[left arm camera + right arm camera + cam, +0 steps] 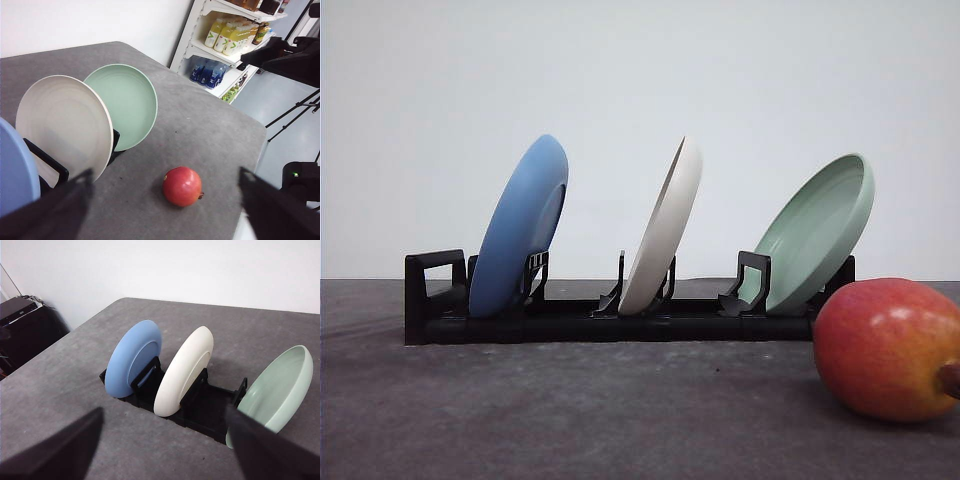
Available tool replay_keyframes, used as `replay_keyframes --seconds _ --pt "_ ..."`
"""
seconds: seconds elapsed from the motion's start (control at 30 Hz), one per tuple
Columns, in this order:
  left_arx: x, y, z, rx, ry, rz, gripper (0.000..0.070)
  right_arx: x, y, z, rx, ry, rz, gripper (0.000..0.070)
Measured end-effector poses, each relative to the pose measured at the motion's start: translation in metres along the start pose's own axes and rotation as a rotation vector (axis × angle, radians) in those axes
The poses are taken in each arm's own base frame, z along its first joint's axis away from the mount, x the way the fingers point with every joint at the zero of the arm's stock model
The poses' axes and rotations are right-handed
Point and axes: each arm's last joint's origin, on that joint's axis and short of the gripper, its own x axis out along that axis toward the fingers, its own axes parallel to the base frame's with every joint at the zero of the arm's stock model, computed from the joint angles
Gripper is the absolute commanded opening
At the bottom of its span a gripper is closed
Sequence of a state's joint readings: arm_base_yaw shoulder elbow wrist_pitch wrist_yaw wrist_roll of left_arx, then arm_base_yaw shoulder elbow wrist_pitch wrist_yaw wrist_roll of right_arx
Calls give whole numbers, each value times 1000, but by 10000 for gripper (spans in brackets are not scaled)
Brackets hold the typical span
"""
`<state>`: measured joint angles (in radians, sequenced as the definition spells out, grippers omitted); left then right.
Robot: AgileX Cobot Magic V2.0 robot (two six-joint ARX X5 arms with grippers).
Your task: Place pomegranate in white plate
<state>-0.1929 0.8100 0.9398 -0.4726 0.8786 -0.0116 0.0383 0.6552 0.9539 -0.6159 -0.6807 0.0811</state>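
Pomegranate (182, 186) on the grey table (210, 130), loose — ahead of the left gripper (165, 210), roughly between its two spread fingers (55, 210), nothing held. Crown nub points sideways, towards the finger away from the rack.

Right gripper (165, 450) also spread and empty, facing the black rack (210, 410); white plate (184, 371) stands on edge there, middle slot.

Judgement — left arm is better lined up for the fruit; reach goes forward and well down.
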Motion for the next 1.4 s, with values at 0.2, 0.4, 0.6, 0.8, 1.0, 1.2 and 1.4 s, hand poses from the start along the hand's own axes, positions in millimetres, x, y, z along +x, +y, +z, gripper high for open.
replay_keyframes --seconds 0.2,0.4,0.6,0.8,1.0,1.2,1.4 --pt "16 8 0 -13 29 14 631 0 0 0 1 0 0 569" --pt "55 19 -2 -67 90 34 631 0 0 0 12 1 2 569" --pt "114 26 -2 -106 236 81 631 1 1 0 11 3 9 569" --pt "171 25 20 -65 316 213 631 1 1 0 11 4 10 569" --pt "225 34 26 -57 388 246 631 1 1 -1 14 7 10 569" --pt "258 46 8 -66 450 256 628 1 1 -3 29 26 8 569" --pt "266 51 1 -57 457 279 626 1 1 -4 35 34 8 569"
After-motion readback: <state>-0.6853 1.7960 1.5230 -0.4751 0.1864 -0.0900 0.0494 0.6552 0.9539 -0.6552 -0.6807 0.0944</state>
